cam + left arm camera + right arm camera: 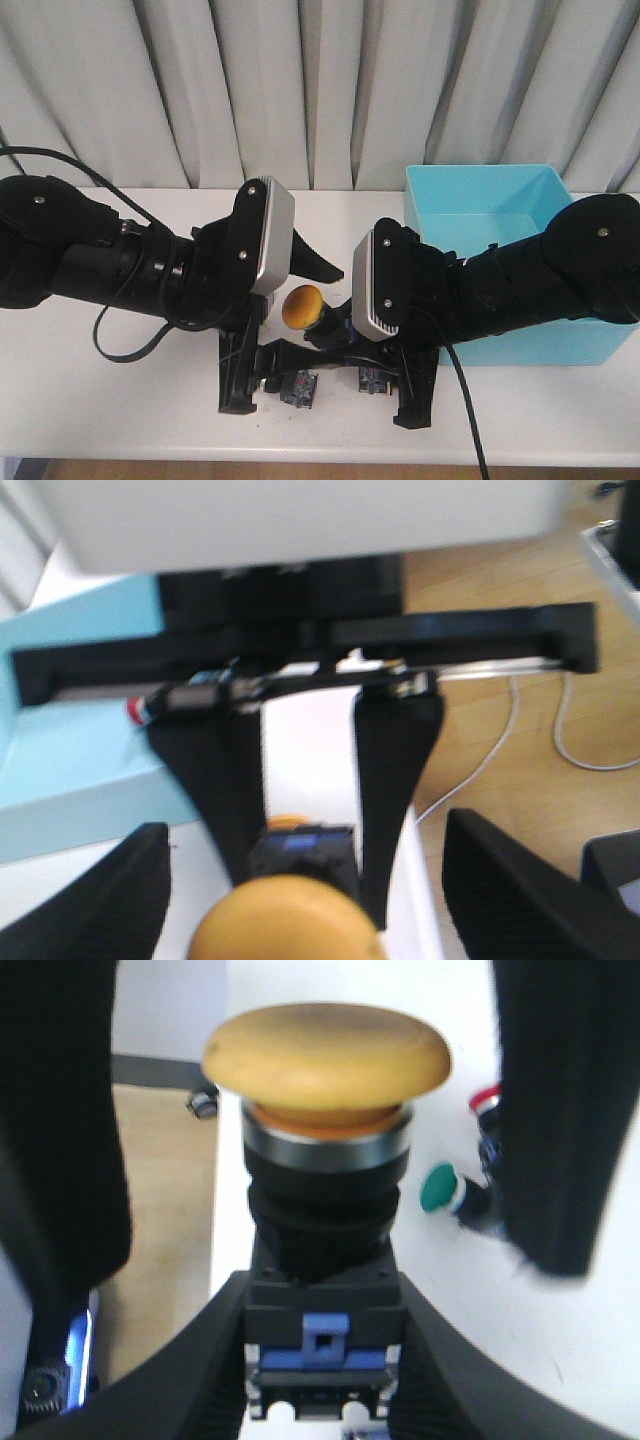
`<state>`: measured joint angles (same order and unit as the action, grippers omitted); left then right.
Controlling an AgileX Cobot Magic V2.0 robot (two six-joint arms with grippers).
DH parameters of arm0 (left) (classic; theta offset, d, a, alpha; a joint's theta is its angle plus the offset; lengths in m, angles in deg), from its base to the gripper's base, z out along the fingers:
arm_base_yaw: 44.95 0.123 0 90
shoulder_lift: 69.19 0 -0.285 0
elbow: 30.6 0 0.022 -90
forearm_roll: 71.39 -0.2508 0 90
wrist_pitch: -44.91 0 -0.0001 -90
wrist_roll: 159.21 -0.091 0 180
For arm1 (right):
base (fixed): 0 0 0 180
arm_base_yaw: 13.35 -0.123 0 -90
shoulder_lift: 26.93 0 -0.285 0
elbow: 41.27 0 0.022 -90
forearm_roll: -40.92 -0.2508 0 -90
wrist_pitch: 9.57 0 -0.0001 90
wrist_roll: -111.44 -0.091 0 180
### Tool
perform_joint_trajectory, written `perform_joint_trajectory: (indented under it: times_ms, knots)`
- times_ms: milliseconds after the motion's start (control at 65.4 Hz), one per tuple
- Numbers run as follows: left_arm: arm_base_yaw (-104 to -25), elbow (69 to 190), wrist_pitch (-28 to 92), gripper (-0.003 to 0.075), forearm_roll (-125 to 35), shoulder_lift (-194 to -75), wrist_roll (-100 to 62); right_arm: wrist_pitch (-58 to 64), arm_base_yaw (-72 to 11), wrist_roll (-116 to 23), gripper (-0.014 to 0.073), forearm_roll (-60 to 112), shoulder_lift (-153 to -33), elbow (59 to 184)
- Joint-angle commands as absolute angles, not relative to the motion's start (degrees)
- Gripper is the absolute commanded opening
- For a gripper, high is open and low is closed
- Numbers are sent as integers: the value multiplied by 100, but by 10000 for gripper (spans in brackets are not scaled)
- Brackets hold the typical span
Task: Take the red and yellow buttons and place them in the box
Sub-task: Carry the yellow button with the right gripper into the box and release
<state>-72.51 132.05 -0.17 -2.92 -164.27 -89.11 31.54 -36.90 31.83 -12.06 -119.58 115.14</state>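
1. The right claw (322,1380) is clamped on the blue-grey base of a yellow button (302,307), whose mushroom cap stands clear above its black body
2. That yellow button sits between the two arms, near the middle of the white counter (120,400), lifted above it as far as the front view shows
3. The left claw (300,900) has its fingers spread apart on either side of the yellow button, not touching it
4. The box (480,195) stands on the counter at the far right, partly behind the right arm (540,275)
5. In the right wrist view a red button (484,1100) and a green button (440,1188) lie on the counter just beside each other, past the held one
6. Grey curtains (330,90) hang beyond the far edge of the counter
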Motion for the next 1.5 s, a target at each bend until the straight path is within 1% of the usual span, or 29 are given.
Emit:
perform_joint_trajectory:
  times_ms: [0,76,168,336,428,520,596,826,979,1162,1376,1484]
  knots:
    - [-7276,13355,491,570,19,-16228,-8584,2845,-3675,2564,225,-783,-11634,11697]
    - [-7276,13355,939,570,-170,-16228,-8366,2648,-3581,1833,226,-125,-11505,11697]
    - [-7276,13355,1429,570,-548,-16228,-7959,2360,-3276,701,227,603,-11349,11705]
    - [-7276,13355,1994,570,-1147,-16263,-7144,2078,-2203,-2112,227,1402,-11353,12043]
    - [-7276,13355,2034,570,-1270,-16335,-6958,2319,-1706,-3429,230,1875,-11612,12488]
    - [-7276,13355,2034,570,-1277,-16415,-6958,2826,-1456,-4090,232,2323,-12062,12926]
    - [-7276,13355,2034,570,-1277,-16489,-6958,3191,-1407,-4605,236,2696,-12501,13334]
    - [-7276,13355,1997,570,-1267,-16570,-6958,3774,-1412,-5554,244,3181,-13928,14579]
    - [-7276,13355,1997,570,-1267,-16570,-6958,4116,-1412,-5648,245,3216,-14867,15515]
    - [-7276,13355,1997,570,-1267,-16570,-6958,4187,-1412,-5648,245,3235,-15818,16322]
    - [-7276,13355,1997,570,-1267,-16570,-6958,4377,-1412,-5648,250,3317,-16388,16753]
    - [-7276,13355,1997,570,-1267,-16570,-6958,4433,-1412,-5648,290,3317,-16433,16772]
